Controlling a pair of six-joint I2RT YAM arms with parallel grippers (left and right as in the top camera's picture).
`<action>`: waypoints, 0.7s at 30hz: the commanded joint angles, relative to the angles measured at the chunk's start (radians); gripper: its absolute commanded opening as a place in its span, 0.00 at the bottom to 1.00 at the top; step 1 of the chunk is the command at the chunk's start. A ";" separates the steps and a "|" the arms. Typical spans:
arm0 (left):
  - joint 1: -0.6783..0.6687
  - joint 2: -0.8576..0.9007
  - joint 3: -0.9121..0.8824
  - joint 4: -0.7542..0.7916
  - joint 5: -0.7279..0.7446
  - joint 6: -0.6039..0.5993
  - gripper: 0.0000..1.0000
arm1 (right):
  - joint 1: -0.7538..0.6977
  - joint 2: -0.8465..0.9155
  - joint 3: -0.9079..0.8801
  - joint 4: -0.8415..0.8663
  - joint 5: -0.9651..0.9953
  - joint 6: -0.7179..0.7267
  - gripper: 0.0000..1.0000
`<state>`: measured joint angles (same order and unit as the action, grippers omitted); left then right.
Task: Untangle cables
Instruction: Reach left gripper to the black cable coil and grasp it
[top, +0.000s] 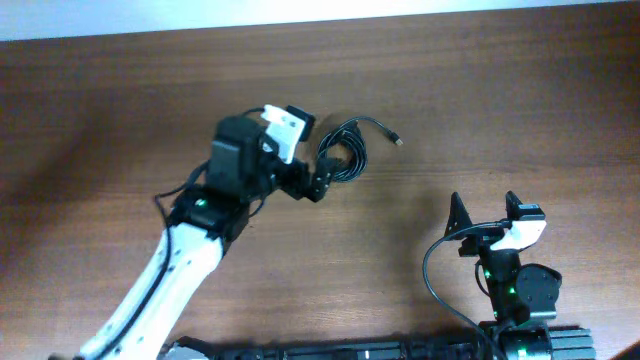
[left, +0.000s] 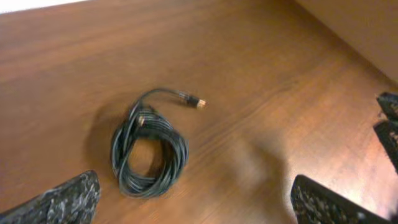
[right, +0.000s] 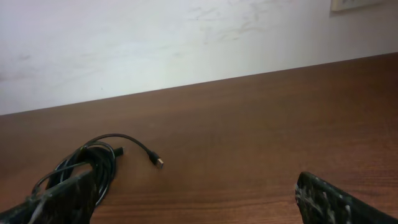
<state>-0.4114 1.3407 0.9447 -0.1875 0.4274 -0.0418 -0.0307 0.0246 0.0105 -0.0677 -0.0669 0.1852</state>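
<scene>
1. The cable lies as a loose dark coil on the wooden surface, about mid-width and a little toward the far side. One plug end trails off to the right, free of the loops.
2. The left claw hovers just beside the coil's near-left edge. It is released, its fingers spread wide with nothing between them.
3. In the left wrist view the coil sits left of the claw's centre line. I would shift the claw that way before descending, or only one finger may meet the loops.
4. The right claw is likewise released and empty, well apart at the near right.
5. The best grasp, as I judge it, is for the left claw to pinch the body of the coil low against the surface, taking several strands together as an anchor. That leaves the free plug end for the right claw to draw out rightward.
6. A second end appears to rest on the loops at the coil's far side. I cannot tell whether it is threaded through them, so any pull should be slow.
7. The cable looks thin and light, so the whole coil would likely drag along if it is not anchored. A claw that clenches too high may slide over the strands.
</scene>
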 joint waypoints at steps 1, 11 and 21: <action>-0.026 0.119 0.017 0.112 -0.023 -0.045 0.99 | 0.005 -0.002 -0.005 -0.006 0.016 0.007 0.99; -0.072 0.455 0.017 0.278 -0.409 -0.384 0.95 | 0.005 -0.002 -0.005 -0.006 0.016 0.007 0.99; -0.111 0.558 0.017 0.343 -0.410 -0.414 0.11 | 0.005 -0.002 -0.005 -0.006 0.016 0.007 0.99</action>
<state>-0.5140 1.8919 0.9466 0.1535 0.0322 -0.4507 -0.0307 0.0261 0.0105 -0.0677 -0.0669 0.1844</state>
